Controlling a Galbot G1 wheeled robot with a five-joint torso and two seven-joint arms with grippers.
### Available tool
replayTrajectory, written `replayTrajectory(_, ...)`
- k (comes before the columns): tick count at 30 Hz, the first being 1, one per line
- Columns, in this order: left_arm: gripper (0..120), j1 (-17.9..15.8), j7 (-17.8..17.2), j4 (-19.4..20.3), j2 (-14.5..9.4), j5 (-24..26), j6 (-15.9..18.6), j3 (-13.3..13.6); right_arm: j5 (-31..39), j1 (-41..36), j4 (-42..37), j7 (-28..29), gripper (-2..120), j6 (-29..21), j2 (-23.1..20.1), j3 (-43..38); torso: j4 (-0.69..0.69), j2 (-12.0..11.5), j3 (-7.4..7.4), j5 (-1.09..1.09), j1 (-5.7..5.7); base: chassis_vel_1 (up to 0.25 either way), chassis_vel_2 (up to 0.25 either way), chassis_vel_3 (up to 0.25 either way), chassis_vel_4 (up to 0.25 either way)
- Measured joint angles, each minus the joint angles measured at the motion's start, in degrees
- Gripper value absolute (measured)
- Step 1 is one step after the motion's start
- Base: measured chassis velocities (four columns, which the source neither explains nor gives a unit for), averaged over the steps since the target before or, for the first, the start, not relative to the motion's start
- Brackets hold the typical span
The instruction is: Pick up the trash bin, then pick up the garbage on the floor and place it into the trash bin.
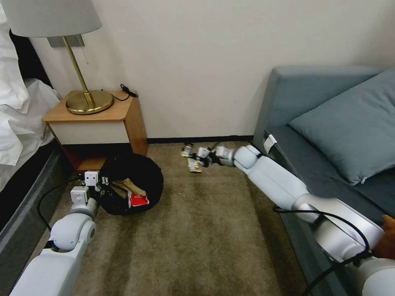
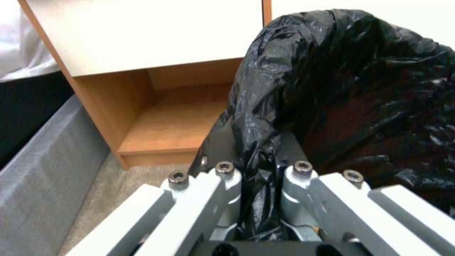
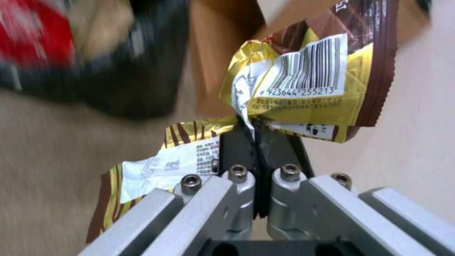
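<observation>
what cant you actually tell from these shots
- Head view: whether the trash bin is lifted or resting on the carpet; its underside is hidden by its own body.
- Right wrist view: the bin's contents, blurred.
- Head view: print on the wrapper in the right gripper, too small.
- Left wrist view: the bin's rim under the bag, pinched by the left gripper.

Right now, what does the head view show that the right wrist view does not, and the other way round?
Head view alone: the left gripper clamped on the rim of the round, black-bag-lined trash bin, a brass lamp, a wooden nightstand, a blue-grey sofa.
Right wrist view alone: the barcode and printed text on the crumpled brown-and-yellow bar wrapper.
Both: the right gripper shut on that wrapper, the bin holding a red packet, beige carpet.
</observation>
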State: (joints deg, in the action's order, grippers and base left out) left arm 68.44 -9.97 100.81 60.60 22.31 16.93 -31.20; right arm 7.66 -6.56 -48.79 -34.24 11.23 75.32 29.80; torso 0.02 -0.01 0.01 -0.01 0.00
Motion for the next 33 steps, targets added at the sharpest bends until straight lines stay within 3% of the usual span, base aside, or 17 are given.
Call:
replayTrajectory(11,6,-0.52,-0.12,-0.43,-0.45,0.02,-0.01,-0.02,8.63,2.30,-9.77,4.05,0,-3.05,2.24,7.86,-0.02,0.01,0.00,0.00,0.00,0.000,0.000,0.000,0.000)
replayTrajectory(26,6,-0.42,-0.50,0.27,0.25,0.22,0.37,-0.08,8.15,-0.65,-5.90,10.80,0,-2.15,9.95,11.75,-0.01,0.01,-0.01,0.00,0.00,0.000,0.000,0.000,0.000)
replayTrajectory(33,6,0.02,-0.55,0.58,0.41,0.19,0.37,-0.45,7.36,-2.34,-5.45,12.74,20,-2.03,9.94,12.30,-0.02,0.01,-0.01,0.00,0.00,0.000,0.000,0.000,0.000)
